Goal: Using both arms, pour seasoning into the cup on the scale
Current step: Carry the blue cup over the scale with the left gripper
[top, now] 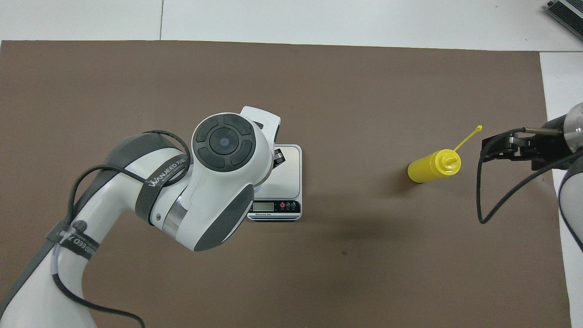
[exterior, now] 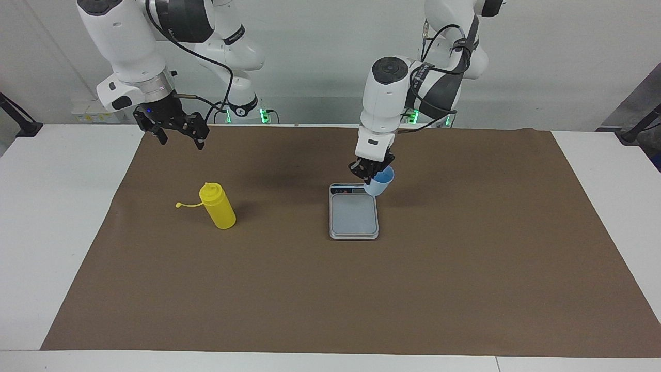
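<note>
Facing view is showing the left gripper gripping the light-blue cup at its rim, the fingers closed on it. The cup is hanging tilted over the display end of the scale, its mouth pointing up and toward the robots; whether it is touching the scale I cannot tell. The scale is lying flat on the brown mat, its long axis running from near the robots to far. The left arm is bending down steeply, and in the overhead view its wrist is covering the cup.

The yellow bottle is standing upright toward the right arm's end, nozzle up, its cap strap sticking out sideways. The right gripper is hanging open in the air over the mat, holding nothing.
</note>
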{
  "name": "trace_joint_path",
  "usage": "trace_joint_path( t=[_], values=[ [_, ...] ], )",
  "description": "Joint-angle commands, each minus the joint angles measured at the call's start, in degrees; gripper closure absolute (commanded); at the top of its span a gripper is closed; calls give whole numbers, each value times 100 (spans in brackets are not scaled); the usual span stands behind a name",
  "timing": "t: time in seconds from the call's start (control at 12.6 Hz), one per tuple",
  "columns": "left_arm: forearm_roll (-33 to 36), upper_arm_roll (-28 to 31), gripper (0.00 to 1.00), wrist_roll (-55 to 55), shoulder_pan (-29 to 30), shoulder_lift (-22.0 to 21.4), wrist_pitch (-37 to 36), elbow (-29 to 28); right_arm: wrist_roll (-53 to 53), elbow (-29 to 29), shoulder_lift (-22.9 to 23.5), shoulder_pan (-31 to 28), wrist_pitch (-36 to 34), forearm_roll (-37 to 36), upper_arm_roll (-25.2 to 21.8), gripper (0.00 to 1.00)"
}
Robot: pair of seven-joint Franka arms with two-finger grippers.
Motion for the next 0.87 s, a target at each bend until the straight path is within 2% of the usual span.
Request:
trace_joint_path(
  t=[0.0, 0.32, 0.79],
  values=[
    [180, 104, 100, -153, -179, 571, -479, 792, 46, -165, -102, -63, 121, 49, 22, 0],
    [409, 104, 100, -574, -337, 1188, -639, 1479, -59, -314, -137, -81, 401, 49, 22, 0],
    [620, 95, 100, -698, -372, 1391, -551, 1568, -68, -525, -199, -116, 622, 49, 22, 0]
  ],
)
